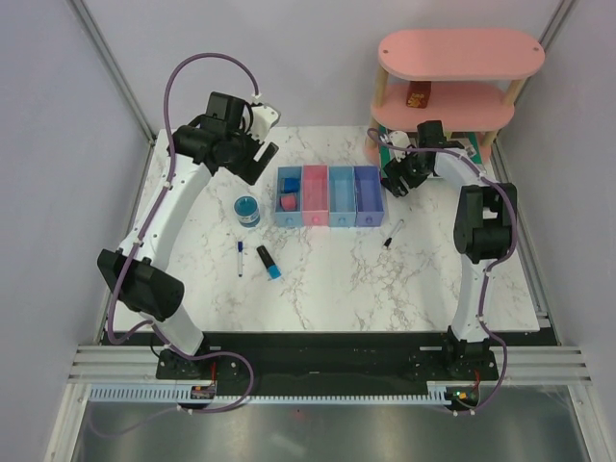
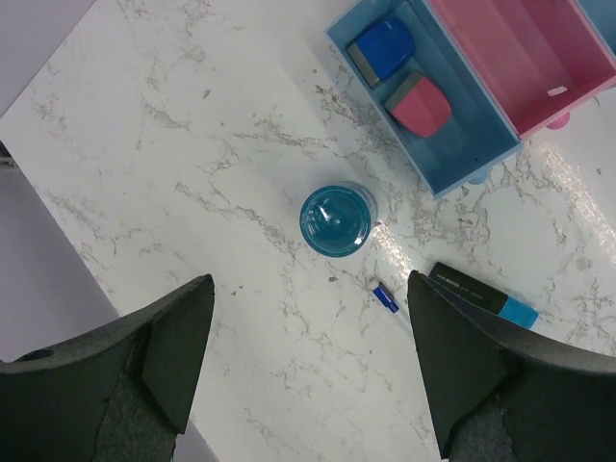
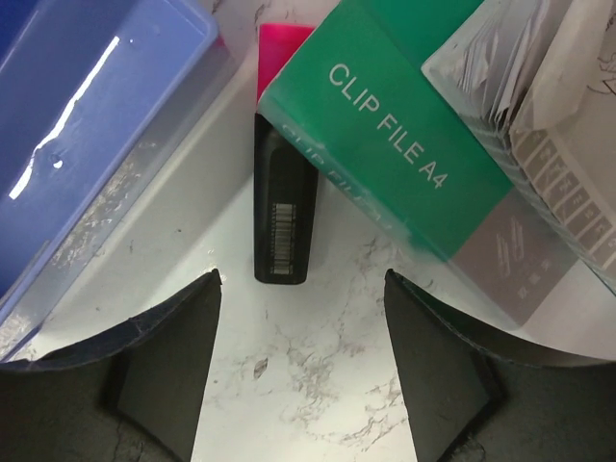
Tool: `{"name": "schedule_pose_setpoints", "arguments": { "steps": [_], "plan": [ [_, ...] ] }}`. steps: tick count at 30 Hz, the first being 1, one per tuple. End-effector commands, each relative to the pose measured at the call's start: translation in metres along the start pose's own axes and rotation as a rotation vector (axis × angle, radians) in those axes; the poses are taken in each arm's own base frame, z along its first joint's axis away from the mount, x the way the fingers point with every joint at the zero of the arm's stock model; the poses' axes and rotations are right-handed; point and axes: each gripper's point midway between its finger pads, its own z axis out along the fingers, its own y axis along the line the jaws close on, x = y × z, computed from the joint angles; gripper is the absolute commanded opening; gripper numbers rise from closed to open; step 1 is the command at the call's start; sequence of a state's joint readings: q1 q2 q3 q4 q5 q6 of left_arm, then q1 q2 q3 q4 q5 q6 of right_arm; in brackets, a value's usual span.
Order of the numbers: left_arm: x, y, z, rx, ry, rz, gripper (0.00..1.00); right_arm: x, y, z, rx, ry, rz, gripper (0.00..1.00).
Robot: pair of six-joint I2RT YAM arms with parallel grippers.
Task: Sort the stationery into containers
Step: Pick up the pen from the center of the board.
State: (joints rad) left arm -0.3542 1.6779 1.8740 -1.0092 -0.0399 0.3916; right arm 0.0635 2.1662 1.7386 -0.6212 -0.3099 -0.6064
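While the left tool (image 2: 310, 289) and right tool (image 3: 301, 279) both hang spread wide and empty, two erasers, the blue eraser (image 2: 382, 50) and the pink eraser (image 2: 421, 106), lie in the leftmost of the four joined bins (image 1: 328, 197). On the worktop (image 1: 327, 289), below the left tool, stands one round teal jar, with one blue-ended highlighter (image 2: 481, 294) and one pen (image 1: 240, 258) nearby. A second pen (image 1: 393, 234) lies right of the bins. The right tool is over one pink-ended highlighter (image 3: 282, 212), partly tucked under a green clip file (image 3: 385, 125).
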Motion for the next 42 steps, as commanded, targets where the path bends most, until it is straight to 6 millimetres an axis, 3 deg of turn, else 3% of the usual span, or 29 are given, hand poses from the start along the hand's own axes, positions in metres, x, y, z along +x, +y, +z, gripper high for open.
{"name": "schedule_pose_setpoints", "arguments": {
  "steps": [1,15,18,22,27,35,42],
  "plan": [
    [0.004,0.009,-0.016,-0.036,0.001,0.027,0.88,-0.019,-0.006,0.008,-0.016,-0.053,-0.017,0.76],
    [0.005,0.016,-0.02,-0.058,0.009,0.04,0.89,-0.013,-0.001,0.044,-0.062,-0.024,-0.039,0.69],
    [0.007,0.018,-0.019,-0.059,0.017,0.041,0.89,-0.01,0.002,0.049,-0.072,-0.014,-0.039,0.6],
    [0.013,0.015,-0.018,-0.043,0.028,0.042,0.89,0.0,0.006,0.053,-0.085,0.016,-0.034,0.41],
    [0.03,0.006,-0.013,-0.011,0.06,0.04,0.89,0.031,0.012,0.052,-0.078,0.103,-0.029,0.27],
    [0.045,-0.003,-0.01,0.007,0.056,0.038,0.89,0.075,0.027,0.017,-0.061,0.19,-0.008,0.11],
    [0.05,-0.011,-0.011,0.034,0.049,0.008,0.89,0.083,0.029,-0.026,-0.001,0.192,0.047,0.09]
  ]
}}
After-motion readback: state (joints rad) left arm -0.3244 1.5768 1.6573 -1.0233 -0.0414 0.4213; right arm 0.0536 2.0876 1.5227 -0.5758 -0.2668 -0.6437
